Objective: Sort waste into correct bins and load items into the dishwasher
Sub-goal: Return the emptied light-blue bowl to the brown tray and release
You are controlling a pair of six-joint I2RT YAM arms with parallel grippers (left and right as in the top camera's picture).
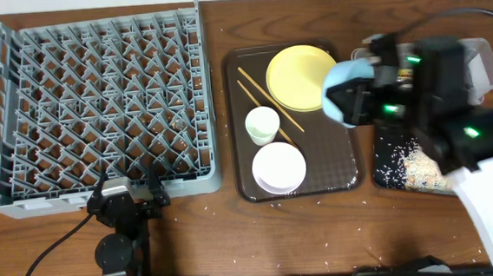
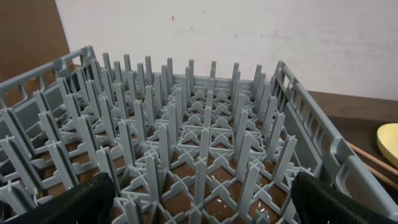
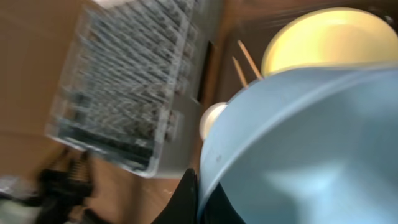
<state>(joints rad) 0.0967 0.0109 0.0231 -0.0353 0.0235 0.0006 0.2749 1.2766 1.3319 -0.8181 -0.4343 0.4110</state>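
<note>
The right fingers [image 3: 188, 198] are clenched on the rim of the blue bowl [image 1: 346, 90], holding it tilted in the air over the right edge of the brown tray [image 1: 340, 171], just beside the plate [image 1: 301, 77]. In the right wrist view the bowl's inside fills most of the picture, blurred, with the plate and the chopsticks [image 1: 264, 96] showing past its rim.

On the brown tray the yellow plate lies at the back. The chopsticks lie slantwise to its left, and one passes behind the cup. The cup [image 1: 262, 125] stands upright near the middle, and the white bowl [image 1: 279, 167] sits just in front of it.

To the right of the brown tray is the black tray [image 1: 388, 170], with a heap of rice [image 1: 421, 167] in it. The arm partly covers it. The clear tub [image 1: 483, 62] is behind it, mostly hidden by the arm. A few grains lie scattered on the worktop [image 1: 236, 243].

The rack [image 1: 96, 101] sits on the left of the worktop with nothing in it. The left fingers [image 2: 78, 204] are spread wide and released, holding nothing. They sit low at the rack's front edge and point in over the pegs.
</note>
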